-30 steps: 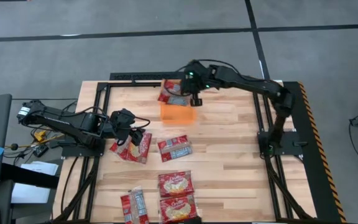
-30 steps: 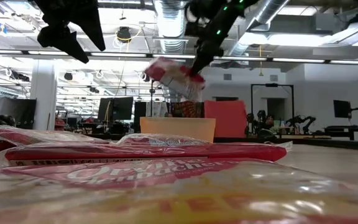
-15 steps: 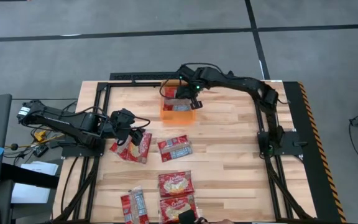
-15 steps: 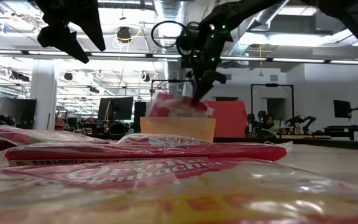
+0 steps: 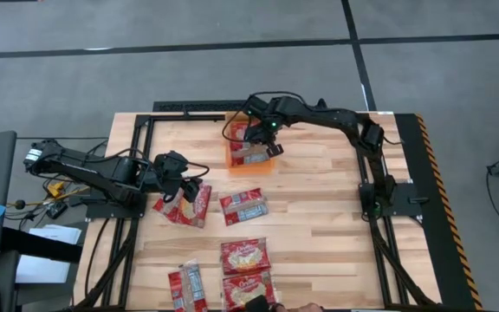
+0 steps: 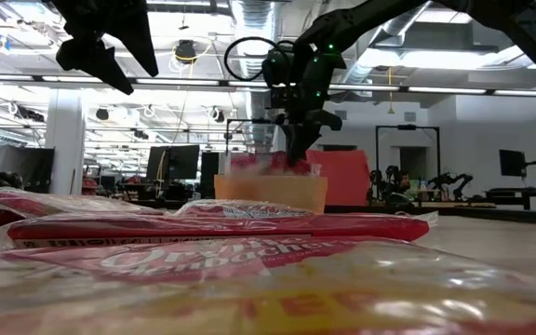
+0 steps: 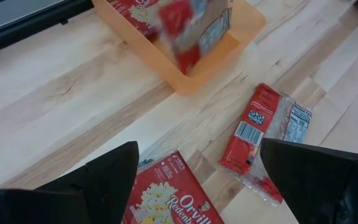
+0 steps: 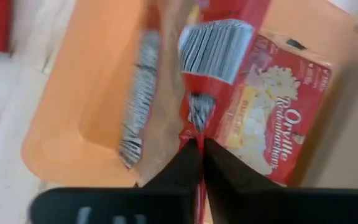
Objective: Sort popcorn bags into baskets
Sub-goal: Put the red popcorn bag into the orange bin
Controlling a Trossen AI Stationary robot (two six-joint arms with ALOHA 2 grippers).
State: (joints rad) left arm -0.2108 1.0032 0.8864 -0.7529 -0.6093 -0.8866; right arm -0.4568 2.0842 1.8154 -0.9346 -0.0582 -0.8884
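Right gripper [image 8: 199, 146] starting to release blurred flat red popcorn bag [image 8: 194, 81], inside shallow translucent orange plastic basket [image 5: 235, 162]; left gripper [image 7: 194, 180] spread wide, empty, above the table.

The robot has 2 dark arms with black cables looped along them. The right arm [image 5: 336, 117] shows small green lights near its wrist.

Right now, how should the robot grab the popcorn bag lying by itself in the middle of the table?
Probably from straight above, pinching a long edge of the popcorn bag. It lies flat on the table, apart from other packets, so only its thin edges offer grip.
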